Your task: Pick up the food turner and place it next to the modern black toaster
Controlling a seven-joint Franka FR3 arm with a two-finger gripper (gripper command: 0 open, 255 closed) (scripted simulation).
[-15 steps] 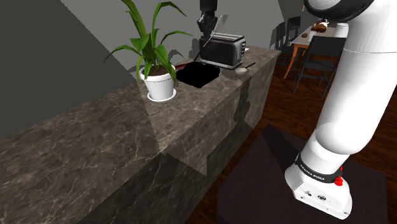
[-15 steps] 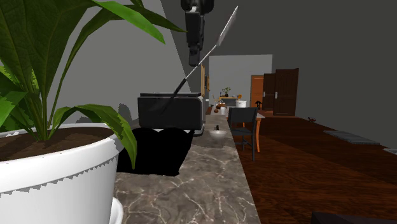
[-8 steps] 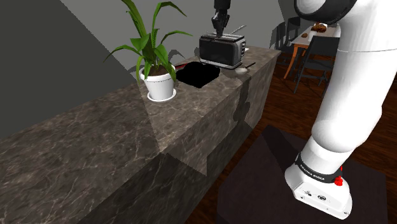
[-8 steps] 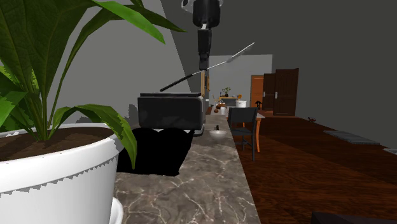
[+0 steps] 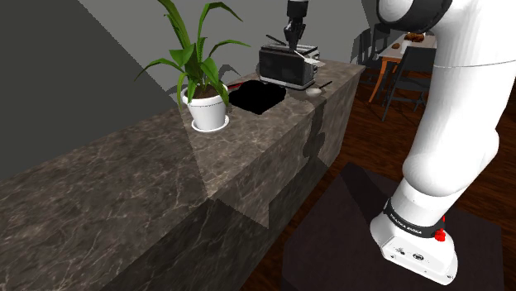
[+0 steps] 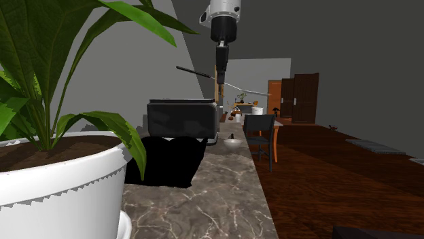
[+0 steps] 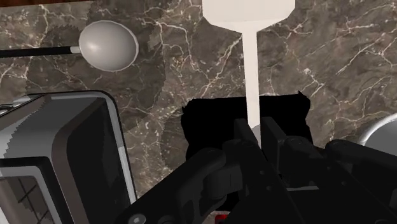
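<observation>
since the gripper (image 7: pixel 256 127) swung onward, the food turner (image 7: pixel 250 63) lies level.

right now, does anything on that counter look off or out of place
Nothing spilled or broken. The food turner isn't on the counter: the gripper clasps it in the air by the toaster, lying nearly level. Also a pure black area cuts into the counter between toaster and potted plant.

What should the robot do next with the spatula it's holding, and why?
Probably lower it straight down. The gripper is shut on the spatula, high in the air. The wrist view shows bare counter only under the blade, right beside the toaster.
</observation>
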